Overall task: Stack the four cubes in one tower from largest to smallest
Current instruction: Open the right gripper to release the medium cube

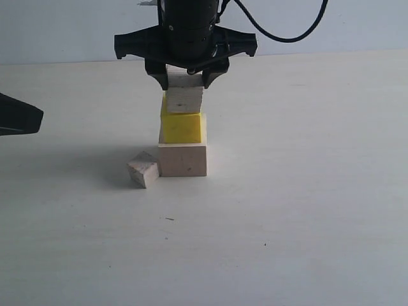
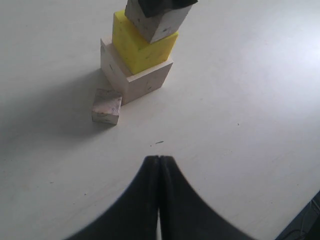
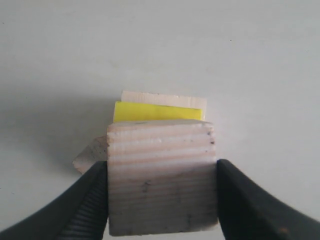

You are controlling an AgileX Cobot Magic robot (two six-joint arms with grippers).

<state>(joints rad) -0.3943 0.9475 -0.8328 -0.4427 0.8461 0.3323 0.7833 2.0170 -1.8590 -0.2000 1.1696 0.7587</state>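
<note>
A tower stands mid-table: the large pale wood cube (image 1: pixel 183 159) at the bottom and the yellow cube (image 1: pixel 183 127) on it. The medium wood cube (image 1: pixel 185 99) rests at the yellow cube's top, turned slightly, with my right gripper (image 1: pixel 186 80) shut on its sides from above. In the right wrist view both fingers (image 3: pixel 235 195) press the medium cube (image 3: pixel 162 150), with the yellow cube (image 3: pixel 155 112) and large cube (image 3: pixel 165 98) beneath. The small wood cube (image 1: pixel 143 171) lies on the table against the large cube's left corner. My left gripper (image 2: pixel 159 159) is shut and empty, hovering well short of the tower.
The white table (image 1: pixel 306 210) runs wide around the tower on all sides. The tip of the left arm (image 1: pixel 19 115) pokes in at the left edge of the exterior view. A pale wall (image 1: pixel 357 25) bounds the table at the back.
</note>
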